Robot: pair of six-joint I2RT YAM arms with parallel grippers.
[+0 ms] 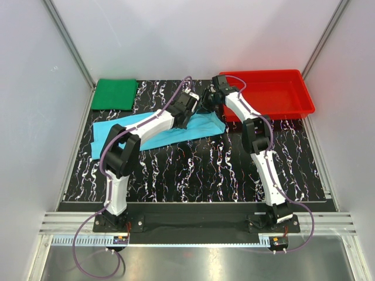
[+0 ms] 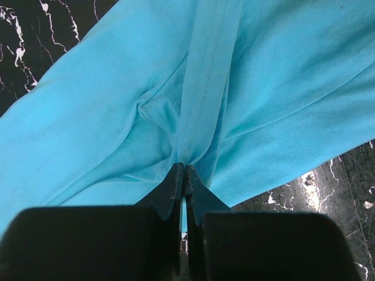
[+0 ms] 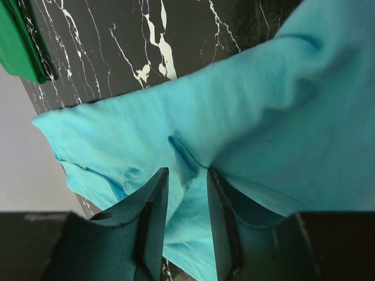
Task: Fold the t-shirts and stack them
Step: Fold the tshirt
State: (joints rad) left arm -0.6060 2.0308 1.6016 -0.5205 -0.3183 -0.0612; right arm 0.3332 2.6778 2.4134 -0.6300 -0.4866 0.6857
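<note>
The light cyan-blue t-shirt [image 1: 202, 126] lies stretched in a long band across the black marbled table [image 1: 222, 170]. My left gripper [image 1: 190, 111] is at its far right part, shut on a bunched ridge of the cyan cloth [image 2: 193, 117], with its tips [image 2: 184, 166] pinched together on the fabric. Close beside it is my right gripper [image 1: 207, 105]. In the right wrist view that gripper [image 3: 186, 171] has its jaws apart, with a raised fold of the cyan shirt [image 3: 246, 134] between them. The dark green t-shirt [image 1: 115, 93] lies folded at the far left corner, and its edge [image 3: 14, 41] shows in the right wrist view.
A red plastic tray [image 1: 296, 104] stands at the far right of the table, just behind my right arm. White walls and metal frame rails close in the table on the left, right and back.
</note>
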